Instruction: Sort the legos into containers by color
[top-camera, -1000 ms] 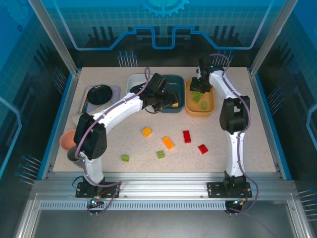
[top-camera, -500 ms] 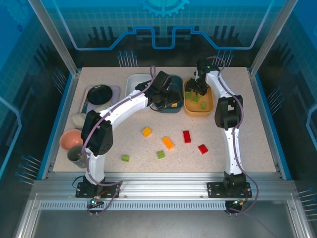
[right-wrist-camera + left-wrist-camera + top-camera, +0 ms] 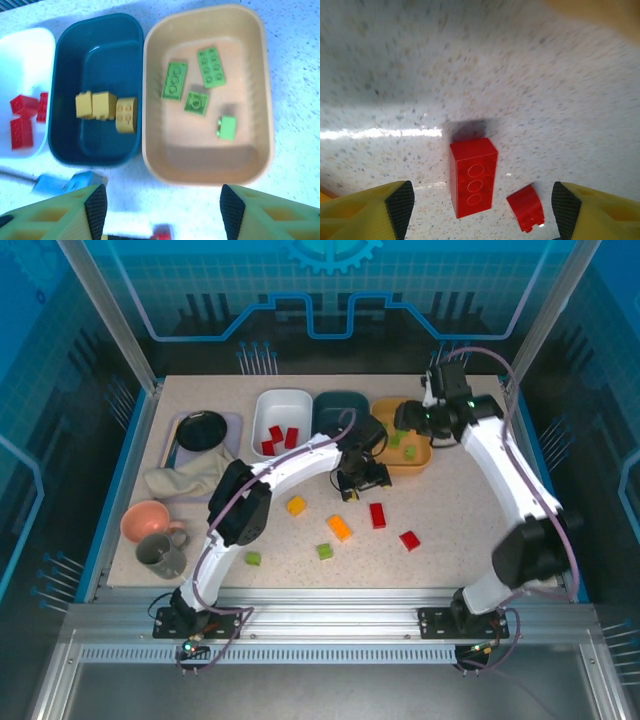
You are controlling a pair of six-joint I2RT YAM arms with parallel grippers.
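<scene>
Clearly, left gripper (image 3: pixel 482 202) spread above red brick (image 3: pixel 472 182), right gripper (image 3: pixel 165 205) likewise spread, white tub (image 3: pixel 27 57) cropped

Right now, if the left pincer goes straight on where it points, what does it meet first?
Most likely the long red brick, lying flat on the table straight ahead of the open left pincer; its distance is unclear.

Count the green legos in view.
6. Four lie in the orange-yellow tub: long brick, wide brick, square brick, small brick. Two lie on the table: front-left brick, middle brick. The arms may hide more.
</scene>
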